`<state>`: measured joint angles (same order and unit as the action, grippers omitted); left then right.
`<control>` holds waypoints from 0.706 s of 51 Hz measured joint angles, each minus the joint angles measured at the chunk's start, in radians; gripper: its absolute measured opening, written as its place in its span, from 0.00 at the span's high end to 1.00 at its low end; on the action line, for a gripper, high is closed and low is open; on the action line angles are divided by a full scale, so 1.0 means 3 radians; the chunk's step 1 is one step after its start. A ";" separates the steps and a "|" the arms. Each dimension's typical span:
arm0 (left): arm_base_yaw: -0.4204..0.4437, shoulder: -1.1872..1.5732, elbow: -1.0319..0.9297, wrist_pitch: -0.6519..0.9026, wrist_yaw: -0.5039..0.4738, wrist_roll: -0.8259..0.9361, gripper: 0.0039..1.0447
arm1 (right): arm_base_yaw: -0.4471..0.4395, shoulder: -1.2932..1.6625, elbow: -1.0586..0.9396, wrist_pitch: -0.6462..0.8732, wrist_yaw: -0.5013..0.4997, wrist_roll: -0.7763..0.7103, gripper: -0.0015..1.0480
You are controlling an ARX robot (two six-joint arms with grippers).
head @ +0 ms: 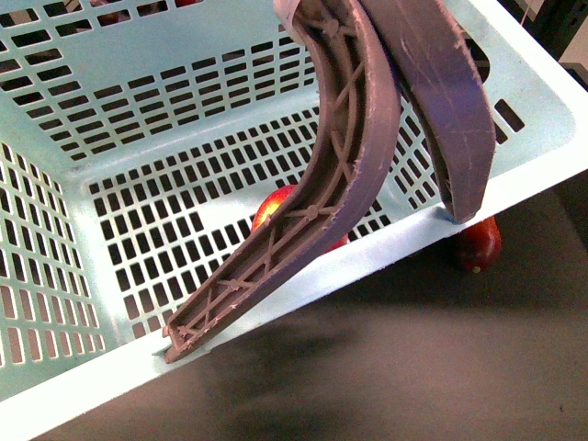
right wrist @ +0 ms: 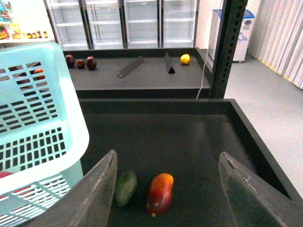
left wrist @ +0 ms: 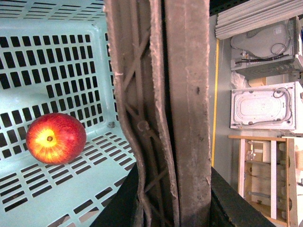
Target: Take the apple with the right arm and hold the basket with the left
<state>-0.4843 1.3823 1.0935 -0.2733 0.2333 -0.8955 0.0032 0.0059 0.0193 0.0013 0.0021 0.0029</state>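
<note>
1. The apple (left wrist: 56,138) — likely firm, smooth, bruisable — lies in the basket (head: 184,83), on its slotted floor; grip across its middle.
2. The left gripper (left wrist: 173,189) is clamped on both handles (left wrist: 161,94); the right gripper (right wrist: 168,184) is spread wide, outside the basket.

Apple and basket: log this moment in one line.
apple: inside basket | left pincer: shut on basket handles | right pincer: open, empty

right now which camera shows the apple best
Left wrist view: the apple lies whole on the basket floor. Front view shows only part behind a handle; right wrist view at most a red sliver.
</note>
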 joint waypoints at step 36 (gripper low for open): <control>-0.0004 0.0008 -0.0070 0.0570 -0.0983 -0.0804 0.82 | 0.0000 0.0000 0.0000 0.0000 0.0003 0.0000 0.08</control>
<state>-0.4854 1.3846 1.0725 -0.1024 -0.0616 -1.1366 0.0032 0.0059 0.0193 0.0013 0.0029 0.0029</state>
